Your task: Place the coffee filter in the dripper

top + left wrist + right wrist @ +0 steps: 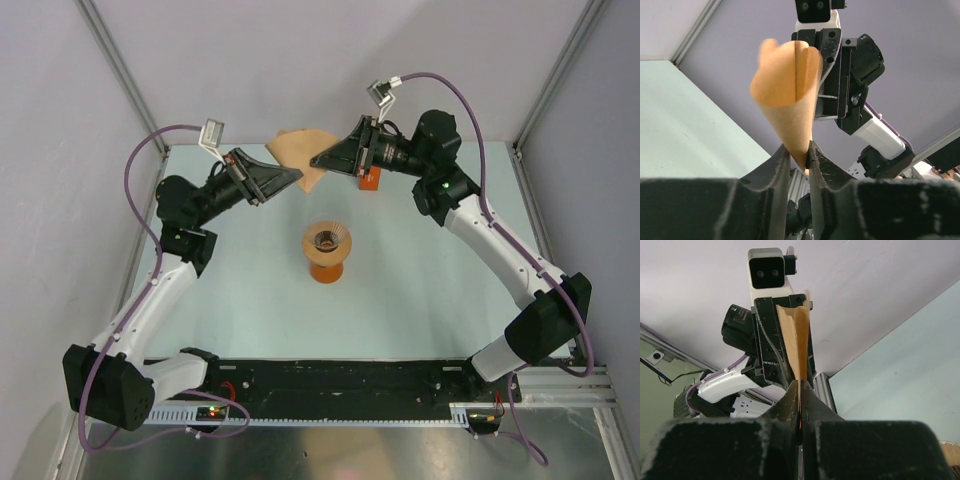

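The bench point(240, 300) is a pale mint-green surface, bounded by metal frame posts at its far corners and by grey walls beyond. Near its middle stands an orange beaker point(327, 270), upright, with the clear dripper point(327, 240) seated in its mouth, so the dripper does not touch the bench itself. Well apart from the beaker, near the far edge, a small orange box point(370, 181) rests on the surface, partly hidden. Along the near edge runs a black rail point(340, 375).
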You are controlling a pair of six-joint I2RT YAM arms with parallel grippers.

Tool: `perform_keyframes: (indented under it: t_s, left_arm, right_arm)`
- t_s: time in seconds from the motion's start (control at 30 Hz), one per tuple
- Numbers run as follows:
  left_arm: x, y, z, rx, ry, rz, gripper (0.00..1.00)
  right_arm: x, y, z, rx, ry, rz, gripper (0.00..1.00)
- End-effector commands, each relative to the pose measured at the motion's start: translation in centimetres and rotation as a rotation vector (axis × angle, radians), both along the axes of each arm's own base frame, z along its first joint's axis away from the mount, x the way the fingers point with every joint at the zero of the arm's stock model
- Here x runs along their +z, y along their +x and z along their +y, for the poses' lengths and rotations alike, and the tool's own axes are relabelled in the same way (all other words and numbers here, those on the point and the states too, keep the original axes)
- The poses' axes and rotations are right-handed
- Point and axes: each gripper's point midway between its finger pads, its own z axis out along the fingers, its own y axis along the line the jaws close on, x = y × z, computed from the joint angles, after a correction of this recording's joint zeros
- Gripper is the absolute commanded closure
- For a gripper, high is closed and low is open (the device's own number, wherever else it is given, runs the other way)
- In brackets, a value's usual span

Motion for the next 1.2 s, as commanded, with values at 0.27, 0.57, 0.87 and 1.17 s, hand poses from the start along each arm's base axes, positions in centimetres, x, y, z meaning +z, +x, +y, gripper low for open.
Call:
perform_keyframes:
  t_s: [0.27, 0.57, 0.87, 1.17]
  left_arm:
    - [3.8, -1.4, 0.7, 0.012, -0.040, -0.098, 1.00]
    - [4.4, -0.8, 1.0, 0.028, -0.078, -0.074, 1.00]
    - [3.5, -0.6, 1.0, 0.033, -0.079, -0.055, 0.99]
    - [3.9, 0.0, 2.0, 0.072, -0.083, -0.067, 0.82]
  right_arm:
    - [1.6, -1.1, -0.3, 0.031, 0.053, -0.043, 0.34]
    - [-0.3, -2.5, 1.6, 0.090, 0.055, -0.016, 0.33]
    - [-0.2, -2.4, 2.3, 0.112, 0.073, -0.011, 0.73]
    - [-0.9, -2.5, 2.0, 0.094, 0.045, -0.004, 1.00]
